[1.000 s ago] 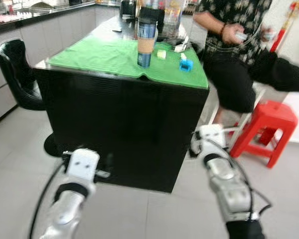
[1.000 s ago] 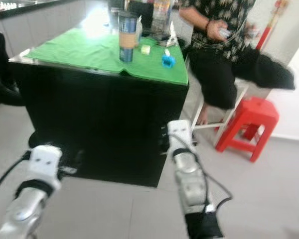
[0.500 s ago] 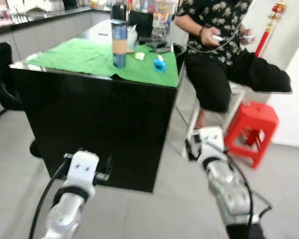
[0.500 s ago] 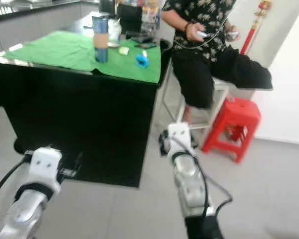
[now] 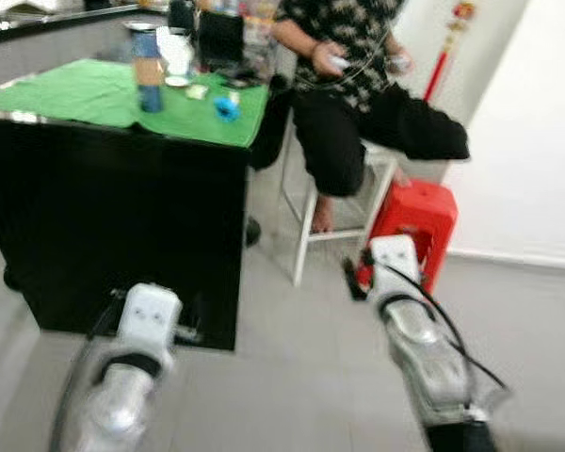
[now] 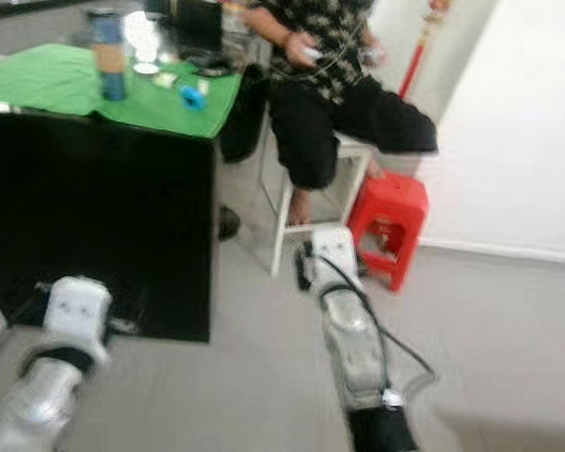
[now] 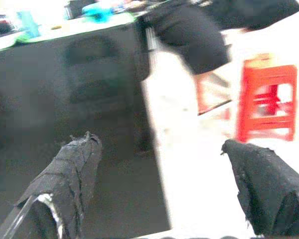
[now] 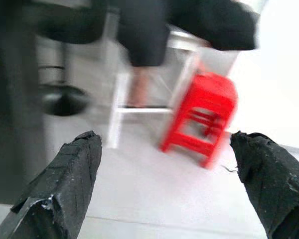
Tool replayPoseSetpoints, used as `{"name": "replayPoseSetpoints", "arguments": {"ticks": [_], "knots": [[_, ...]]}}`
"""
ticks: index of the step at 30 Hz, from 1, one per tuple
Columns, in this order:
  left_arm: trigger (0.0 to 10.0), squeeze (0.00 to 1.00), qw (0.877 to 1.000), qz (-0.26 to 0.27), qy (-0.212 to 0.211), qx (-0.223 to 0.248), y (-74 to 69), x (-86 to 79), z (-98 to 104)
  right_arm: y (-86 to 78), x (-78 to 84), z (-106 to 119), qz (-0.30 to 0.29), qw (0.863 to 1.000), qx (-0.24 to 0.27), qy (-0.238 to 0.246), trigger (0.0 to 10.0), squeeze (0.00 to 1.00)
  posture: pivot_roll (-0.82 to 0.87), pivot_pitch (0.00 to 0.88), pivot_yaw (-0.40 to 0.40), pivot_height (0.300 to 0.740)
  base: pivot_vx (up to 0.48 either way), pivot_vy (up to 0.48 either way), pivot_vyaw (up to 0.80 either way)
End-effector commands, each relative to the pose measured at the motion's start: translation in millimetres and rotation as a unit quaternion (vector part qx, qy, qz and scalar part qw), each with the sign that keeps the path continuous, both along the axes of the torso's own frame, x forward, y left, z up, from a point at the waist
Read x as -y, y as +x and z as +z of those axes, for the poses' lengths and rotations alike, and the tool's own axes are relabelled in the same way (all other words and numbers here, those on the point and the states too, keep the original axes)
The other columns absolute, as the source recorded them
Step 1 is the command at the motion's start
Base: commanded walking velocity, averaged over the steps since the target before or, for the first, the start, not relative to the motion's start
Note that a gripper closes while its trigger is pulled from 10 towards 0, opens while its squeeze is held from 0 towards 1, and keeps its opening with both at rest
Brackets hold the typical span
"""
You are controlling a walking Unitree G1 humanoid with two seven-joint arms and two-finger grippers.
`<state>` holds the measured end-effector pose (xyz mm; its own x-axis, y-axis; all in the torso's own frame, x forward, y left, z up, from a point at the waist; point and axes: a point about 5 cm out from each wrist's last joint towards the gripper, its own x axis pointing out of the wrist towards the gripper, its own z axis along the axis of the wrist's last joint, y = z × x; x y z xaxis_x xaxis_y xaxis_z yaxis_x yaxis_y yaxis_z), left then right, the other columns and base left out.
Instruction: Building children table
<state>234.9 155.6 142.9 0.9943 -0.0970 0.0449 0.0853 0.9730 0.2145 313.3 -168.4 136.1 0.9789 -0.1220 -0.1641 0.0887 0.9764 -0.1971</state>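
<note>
My left gripper (image 7: 159, 144) is held low in front of a tall black counter (image 5: 122, 207); its two black fingers stand wide apart with nothing between them. My right gripper (image 8: 164, 137) is open and empty too, pointing toward a red plastic stool (image 5: 414, 226) on the grey tiled floor. On the counter lies a green cloth (image 5: 75, 89) carrying a blue tumbler (image 5: 149, 71) and a small blue object (image 5: 228, 108). The eye views are blurred.
A person (image 5: 358, 85) in a patterned shirt and black shorts sits on a white stool (image 5: 311, 226) beside the counter, holding a small device. A white wall (image 5: 537, 122) rises on the right. Grey floor tiles (image 5: 292, 377) stretch out ahead of both arms.
The whole view has swung to the right: the counter slid toward the left edge, and the person, red stool and white wall came further in. Both arms keep their pose.
</note>
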Motion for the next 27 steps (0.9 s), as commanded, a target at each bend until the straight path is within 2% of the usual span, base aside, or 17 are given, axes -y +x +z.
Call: {"name": "replayPoseSetpoints", "arguments": {"ticks": [1, 3, 16, 18, 24, 27], "knots": [[10.0, 0.00, 1.000, 0.008, 0.002, -0.001, -0.6, -5.4, 0.0, 1.6, -6.4, 2.3, 0.007, 1.000, 0.004, 0.004, 10.0, 0.00, 0.06, 0.000, -0.117, 0.740, 0.000, 0.000, 0.00], [10.0, 0.00, 1.000, 0.007, 0.002, -0.001, -0.6, -5.3, 0.1, 1.5, -6.1, 2.1, 0.007, 1.000, 0.004, 0.004, 10.0, 0.00, 0.07, 0.000, -0.117, 0.740, 0.000, -0.480, 0.00], [10.0, 0.00, 1.000, 0.006, 0.002, 0.001, -0.8, -5.7, 0.8, 1.8, -6.7, 1.6, 0.007, 1.000, 0.003, 0.005, 10.0, 0.00, 0.07, 0.000, -0.115, 0.740, 0.000, 0.000, 0.00], [10.0, 0.00, 1.000, 0.005, 0.001, 0.001, -0.8, -5.7, 0.8, 1.7, -6.7, 1.3, 0.007, 1.000, 0.003, 0.005, 10.0, 0.00, 0.07, 0.000, -0.115, 0.740, 0.000, -0.480, 0.00], [10.0, 0.00, 1.000, 0.005, 0.000, 0.002, -1.1, -5.4, 0.7, 1.4, -6.5, 0.4, 0.006, 1.000, 0.002, 0.004, 10.0, 0.00, 0.07, 0.000, -0.115, 0.740, 0.000, 0.000, 0.00], [10.0, 0.00, 1.000, 0.005, -0.001, 0.001, -1.3, -5.0, 0.5, 1.8, -6.3, 0.6, 0.007, 1.000, 0.003, 0.003, 10.0, 0.00, 0.07, 0.000, -0.118, 0.740, 0.000, -0.480, 0.00]]}}
